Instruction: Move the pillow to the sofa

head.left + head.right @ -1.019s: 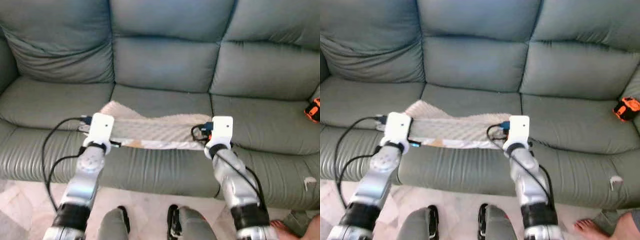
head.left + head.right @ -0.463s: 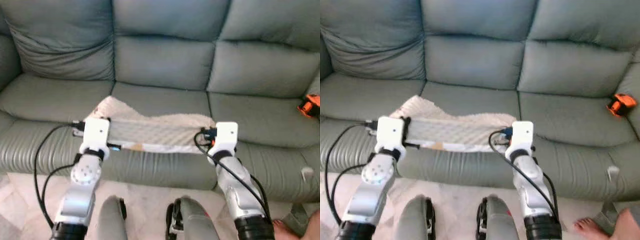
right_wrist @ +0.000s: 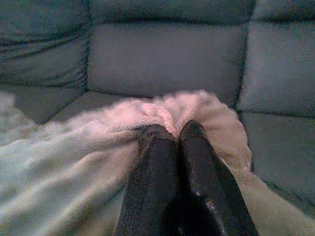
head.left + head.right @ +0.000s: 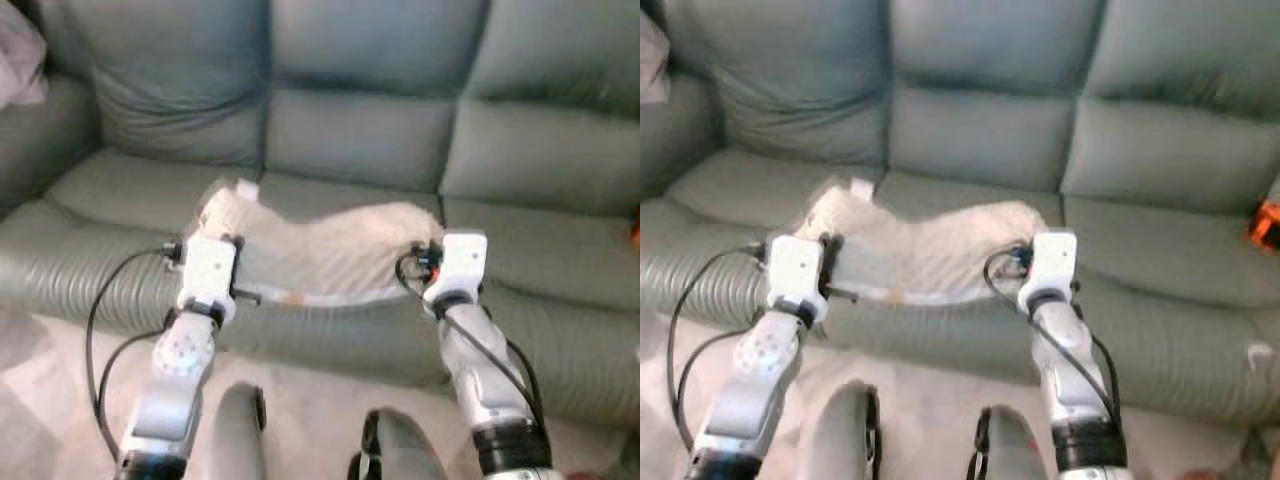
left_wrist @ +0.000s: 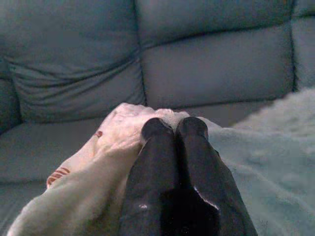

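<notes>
Gripping pillow [image 4: 320, 245] ends: both hands [image 5: 173, 129] [image 3: 172, 132].

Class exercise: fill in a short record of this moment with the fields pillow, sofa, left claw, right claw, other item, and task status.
pillow: cream pillow, held stretched between both claws over the front of the seat
sofa: grey-green leather sofa, three back cushions
left claw: left claw, fingers together, pinching the pillow's edge
right claw: right claw, fingers together, pinching the pillow's other end
other item: orange object on the sofa at the robot's far right, too blurred to identify
task status: pillow is above the seat but not released; whether it touches the cushion cannot be told
</notes>
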### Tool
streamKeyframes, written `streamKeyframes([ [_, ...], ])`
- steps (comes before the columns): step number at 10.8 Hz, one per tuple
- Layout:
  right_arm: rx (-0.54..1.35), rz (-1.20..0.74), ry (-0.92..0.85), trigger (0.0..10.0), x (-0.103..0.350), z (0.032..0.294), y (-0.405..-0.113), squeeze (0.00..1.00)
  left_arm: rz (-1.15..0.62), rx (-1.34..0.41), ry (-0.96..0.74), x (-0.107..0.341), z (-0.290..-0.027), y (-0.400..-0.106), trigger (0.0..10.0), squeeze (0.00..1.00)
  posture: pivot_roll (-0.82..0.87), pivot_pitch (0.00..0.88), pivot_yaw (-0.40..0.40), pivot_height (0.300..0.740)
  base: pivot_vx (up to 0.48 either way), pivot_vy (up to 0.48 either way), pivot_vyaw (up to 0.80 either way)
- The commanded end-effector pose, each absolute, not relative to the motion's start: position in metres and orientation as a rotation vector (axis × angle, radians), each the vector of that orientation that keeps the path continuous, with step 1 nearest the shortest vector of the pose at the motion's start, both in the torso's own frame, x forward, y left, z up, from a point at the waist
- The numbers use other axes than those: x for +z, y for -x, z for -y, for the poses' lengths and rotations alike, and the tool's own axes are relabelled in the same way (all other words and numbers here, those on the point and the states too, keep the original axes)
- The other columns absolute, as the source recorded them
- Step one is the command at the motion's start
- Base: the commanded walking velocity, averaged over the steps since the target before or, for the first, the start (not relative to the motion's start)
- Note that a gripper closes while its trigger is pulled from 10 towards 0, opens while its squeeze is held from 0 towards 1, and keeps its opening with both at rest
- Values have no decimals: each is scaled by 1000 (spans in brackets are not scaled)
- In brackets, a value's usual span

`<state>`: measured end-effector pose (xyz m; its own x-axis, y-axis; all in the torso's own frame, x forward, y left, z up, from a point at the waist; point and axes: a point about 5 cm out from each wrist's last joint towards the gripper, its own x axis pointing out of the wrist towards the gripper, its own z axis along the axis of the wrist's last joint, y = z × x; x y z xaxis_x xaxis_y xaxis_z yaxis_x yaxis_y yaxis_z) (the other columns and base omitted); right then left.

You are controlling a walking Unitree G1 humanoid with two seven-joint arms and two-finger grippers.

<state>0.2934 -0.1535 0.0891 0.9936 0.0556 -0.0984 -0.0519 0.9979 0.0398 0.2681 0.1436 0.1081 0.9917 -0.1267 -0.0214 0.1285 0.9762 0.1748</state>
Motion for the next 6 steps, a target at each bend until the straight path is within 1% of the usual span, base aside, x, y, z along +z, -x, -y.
streamKeyframes([
  [1, 46, -80, -38, 10000, 90, 156, -292, 0, 16, -140, -177, 113, -143, -271, 10000, 0, 2, 4, -29, 645, 0, 0, 0],
  [6, 52, -48, -44, 10000, 95, 154, -299, 0, 44, -182, -140, 117, -133, -278, 10000, 0, -3, 0, -32, 645, 0, 0, 0],
])
